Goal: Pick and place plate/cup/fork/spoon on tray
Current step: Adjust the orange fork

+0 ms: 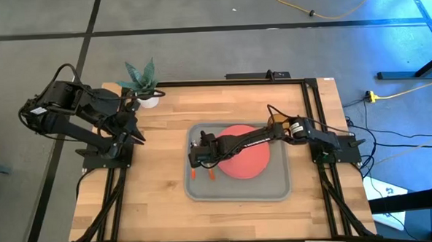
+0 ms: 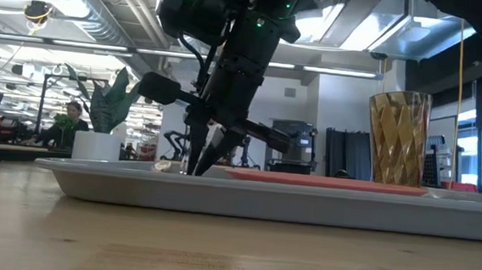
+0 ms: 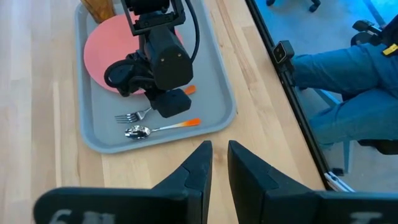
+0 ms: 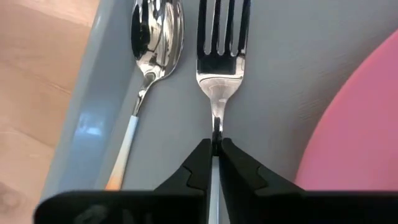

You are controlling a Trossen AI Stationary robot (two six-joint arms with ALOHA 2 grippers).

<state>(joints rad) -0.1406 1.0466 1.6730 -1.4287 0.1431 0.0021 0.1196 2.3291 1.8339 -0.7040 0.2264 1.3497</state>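
The grey tray lies mid-table. On it are the coral-red plate, the amber cup at the plate's far side, also in the left wrist view, the spoon and the fork. Spoon and fork lie side by side in the tray's left part, between its left rim and the plate. My right gripper is over them, shut on the fork. My left gripper waits off the tray at the table's left, empty, with a narrow gap between its fingers. My right gripper pinches the fork's thin metal neck, just behind the head, between its two fingertips. The fingers come from above, pointing down at the tray floor, and lie across the handle. The fork is level, its tines low over or on the tray beside the spoon.
A white pot with a green plant stands at the table's far left corner, behind my left arm. A seated person's legs show beyond the table's edge in the left wrist view. Bare wood lies left of and in front of the tray.
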